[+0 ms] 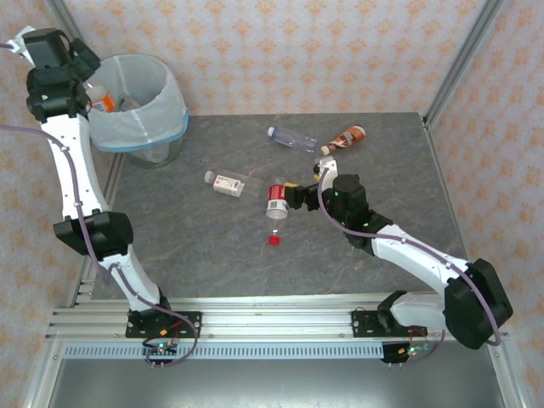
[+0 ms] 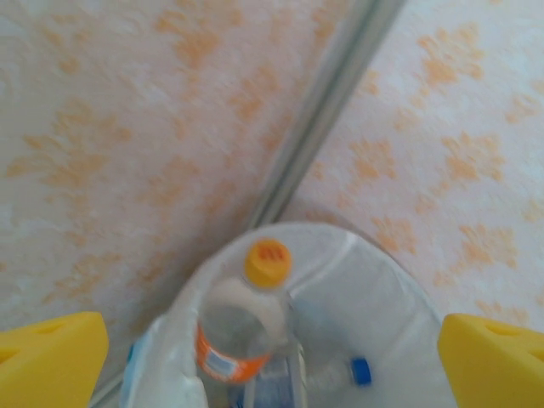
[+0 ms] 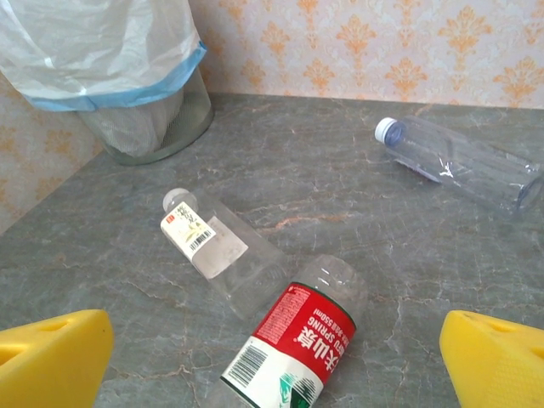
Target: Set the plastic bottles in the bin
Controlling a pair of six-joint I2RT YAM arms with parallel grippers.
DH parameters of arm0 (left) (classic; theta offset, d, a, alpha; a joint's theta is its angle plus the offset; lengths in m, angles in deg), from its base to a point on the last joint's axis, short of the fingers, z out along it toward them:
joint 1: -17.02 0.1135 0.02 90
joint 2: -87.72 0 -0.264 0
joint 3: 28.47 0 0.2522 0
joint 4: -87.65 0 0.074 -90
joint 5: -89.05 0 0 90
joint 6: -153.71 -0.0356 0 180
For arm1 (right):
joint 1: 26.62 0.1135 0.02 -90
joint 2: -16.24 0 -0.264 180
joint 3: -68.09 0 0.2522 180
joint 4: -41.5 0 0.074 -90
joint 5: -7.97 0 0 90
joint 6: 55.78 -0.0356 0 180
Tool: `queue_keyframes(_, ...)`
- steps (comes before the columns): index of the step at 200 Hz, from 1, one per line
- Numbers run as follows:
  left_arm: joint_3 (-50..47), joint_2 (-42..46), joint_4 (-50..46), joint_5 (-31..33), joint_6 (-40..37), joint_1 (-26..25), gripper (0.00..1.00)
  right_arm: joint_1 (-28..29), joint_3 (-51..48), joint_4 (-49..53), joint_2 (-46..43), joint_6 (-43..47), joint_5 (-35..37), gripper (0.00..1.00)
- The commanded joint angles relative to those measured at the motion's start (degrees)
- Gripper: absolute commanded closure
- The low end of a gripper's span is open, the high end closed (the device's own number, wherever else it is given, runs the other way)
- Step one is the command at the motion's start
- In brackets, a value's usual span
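My left gripper [image 1: 87, 76] hangs open above the left rim of the bin [image 1: 161, 119], a round basket lined with a white bag. Just below its yellow fingers [image 2: 51, 361] an orange-labelled bottle [image 2: 242, 331] with a yellow cap stands free inside the bin [image 2: 399, 280], beside a blue-capped bottle [image 2: 361, 371]. My right gripper [image 1: 289, 197] is open and raised, well above a red-labelled bottle [image 1: 277, 199] lying on the table. That red-labelled bottle [image 3: 297, 348] lies below the spread fingers [image 3: 493, 361], untouched.
A white-labelled bottle [image 1: 225, 183] lies left of the red one. A clear blue-capped bottle [image 1: 293, 138] and a brown bottle [image 1: 347, 138] lie farther back. A red cap [image 1: 274, 240] sits on the red-labelled bottle's neck, in front. Cage posts [image 1: 455, 59] stand at the table's corners.
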Motion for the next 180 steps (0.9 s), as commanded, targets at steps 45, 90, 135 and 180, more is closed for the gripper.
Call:
queue_keyframes(45,18.6,-22.0,-1.1,-13.7,1.7,-0.3,0.00,0.2,-0.1,-1.1,0.6,-0.1,1.5,0.01)
queue_keyframes(90,20.0,-23.0,6.1,-27.3,-5.5,-5.6,0.00,0.2,1.4,-1.5,3.1,-0.7,1.0,0.01)
queue_keyframes(135,18.7,-20.0,2.0,-17.7,-10.8,-8.0,0.00,0.2,2.5,-1.4,4.3,-0.2,0.3,0.01)
queue_keyframes(180,17.1,-17.5,0.0,-18.0,-10.6,-7.1,0.00,0.2,2.0,-1.8,4.5,-0.7,0.8,0.01)
